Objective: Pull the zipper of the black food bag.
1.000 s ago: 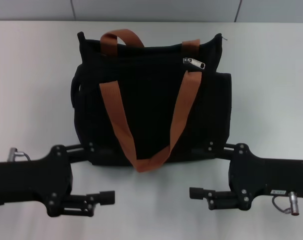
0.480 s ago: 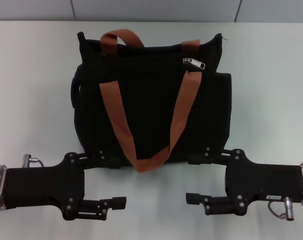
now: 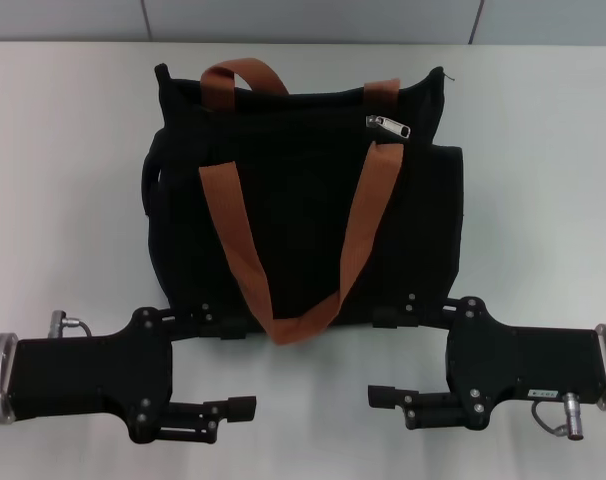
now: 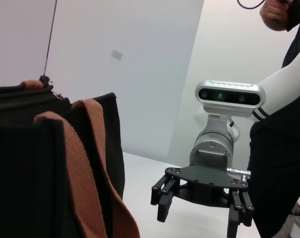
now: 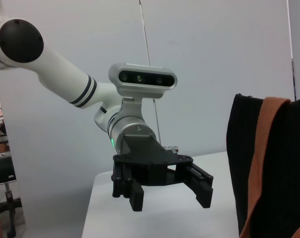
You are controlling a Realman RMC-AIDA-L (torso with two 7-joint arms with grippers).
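The table (image 3: 543, 150) is wide and pale, with plenty of bare surface on either side of the bag and along the near edge where my arms sit, so I have room to swing in from either flank. The black bag (image 3: 303, 200) stands upright in the middle, its mouth facing up and its orange straps (image 3: 248, 250) draped down the panel toward me. The left gripper (image 3: 198, 370) and the right gripper (image 3: 408, 355) hover low at the bag's near edge, facing each other, both with jaws spread wide and holding nothing (each wrist camera shows the other's fingers apart). The small silver zipper pull (image 3: 388, 124) sits near the bag's top right, just beside where the right strap meets the rim; I cannot tell whether the zip is run open or closed from here. To work it well, I judge one gripper should pin the fabric near the rim while the other pinches the tab squarely, avoiding the strap beside it.
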